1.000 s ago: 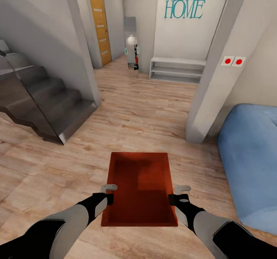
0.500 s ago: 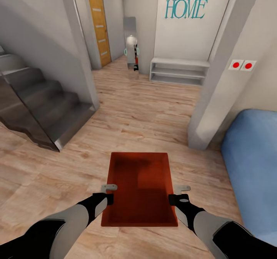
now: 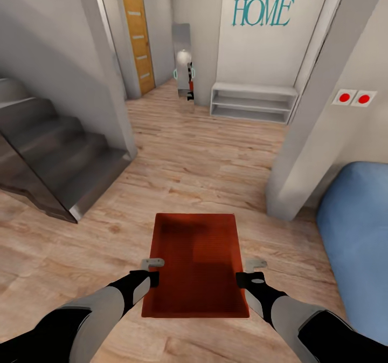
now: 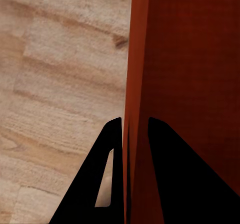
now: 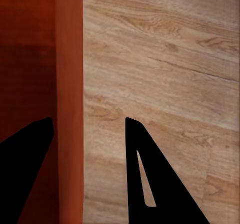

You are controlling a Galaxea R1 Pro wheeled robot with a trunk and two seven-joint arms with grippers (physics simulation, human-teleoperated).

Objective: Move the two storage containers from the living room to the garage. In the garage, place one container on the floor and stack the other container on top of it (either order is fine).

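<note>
Left end effector (image 3: 153,270) clamped on bin (image 3: 195,263) left wall; thin wall pinched between dark fingers (image 4: 112,174). Right end effector (image 3: 251,271) straddles right wall with fingers (image 5: 145,179) spread, gap visible either side. Bin held level above plank floor (image 3: 205,158), orange-red, rectangular, lidless, finely ribbed inside. Grey stairs (image 3: 54,158) to left, blue sofa (image 3: 358,233) to right.
</note>
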